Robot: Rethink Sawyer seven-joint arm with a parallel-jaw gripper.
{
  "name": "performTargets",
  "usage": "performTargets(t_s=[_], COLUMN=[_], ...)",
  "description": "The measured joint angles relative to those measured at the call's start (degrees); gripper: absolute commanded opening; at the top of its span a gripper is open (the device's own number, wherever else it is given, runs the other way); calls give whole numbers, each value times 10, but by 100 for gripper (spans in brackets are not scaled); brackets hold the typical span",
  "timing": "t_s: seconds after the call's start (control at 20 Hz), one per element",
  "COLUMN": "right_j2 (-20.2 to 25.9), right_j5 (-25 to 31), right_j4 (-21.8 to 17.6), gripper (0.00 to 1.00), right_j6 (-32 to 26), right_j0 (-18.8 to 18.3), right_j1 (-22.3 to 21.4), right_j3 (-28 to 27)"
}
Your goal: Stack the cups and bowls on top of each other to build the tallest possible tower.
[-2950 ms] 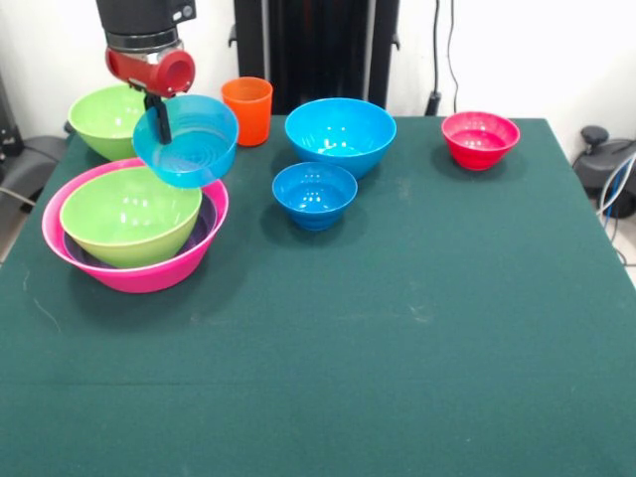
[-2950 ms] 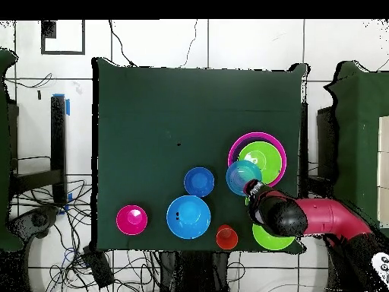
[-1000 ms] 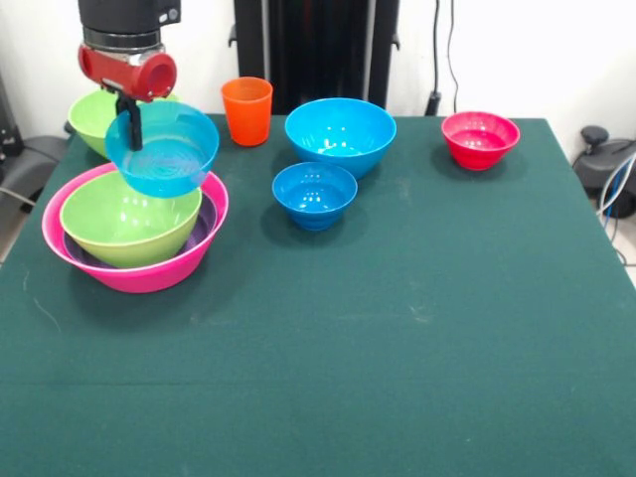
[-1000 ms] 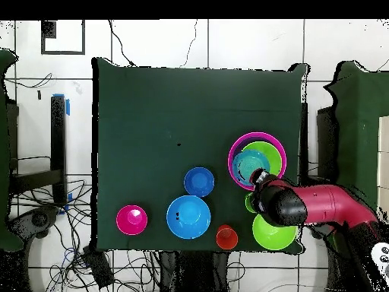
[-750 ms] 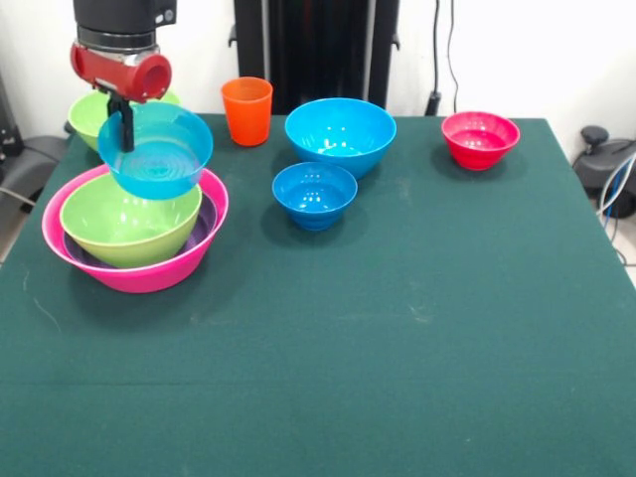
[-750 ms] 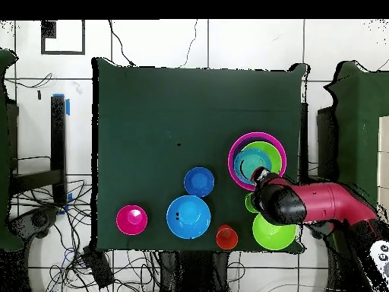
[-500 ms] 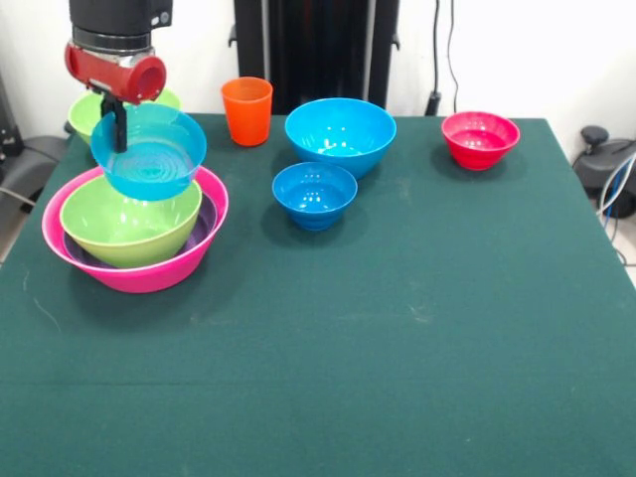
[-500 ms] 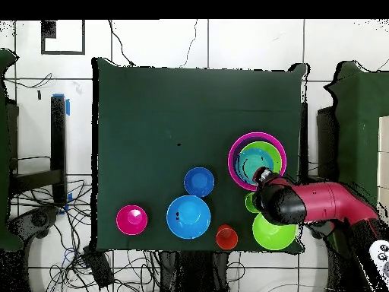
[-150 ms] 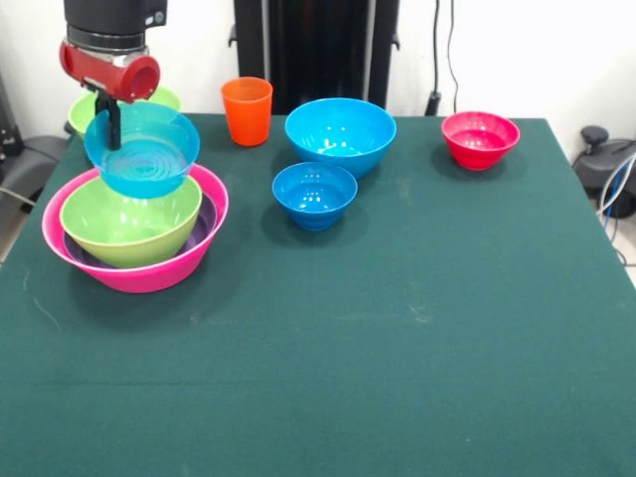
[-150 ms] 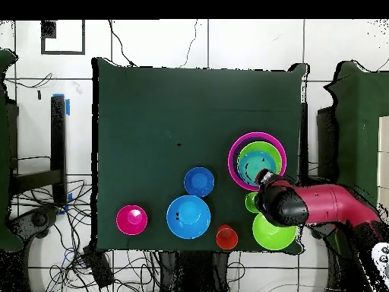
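Now the gripper (image 9: 107,117) pinches the rim of a blue bowl (image 9: 142,151) at about 9 o'clock, carrying it just above the stack (image 9: 134,231) at the table's (image 9: 397,338) left: a pink bowl (image 9: 204,250) holding a purple bowl (image 9: 206,221) and a lime bowl (image 9: 129,214). Left to right beyond it sit the orange cup (image 9: 246,110), a large blue bowl (image 9: 340,134) with a small blue bowl (image 9: 314,194) at its 6 o'clock, and a red bowl (image 9: 480,138) well apart at the far right.

The risk, judging from the front view, is an off-centre release: the held bowl hangs toward the stack's 12 o'clock edge and, gripped by one side only, looks slightly tilted. Let go there, it may catch the lime bowl's rim and settle askew or slide out.

A second lime bowl (image 9: 81,107) behind the arm is mostly hidden. Overhead, the arm covers the gripper, and a small green shape (image 10: 250,202) beside it, possibly the green cup, is too hidden to identify. Whether the blue bowl touches the lime one cannot be told.
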Motion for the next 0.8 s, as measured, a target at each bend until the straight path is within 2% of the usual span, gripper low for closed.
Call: performTargets(t_s=[0.4, 0.45, 0.8], right_j2=[-17, -21, -41], right_j5=[0, 0, 0], right_j4=[-6, -6, -6], gripper=[0, 100, 100], right_j6=[0, 0, 0], right_j0=[3, 4, 15], right_j1=[0, 0, 0], right_j3=[-7, -8, -14])
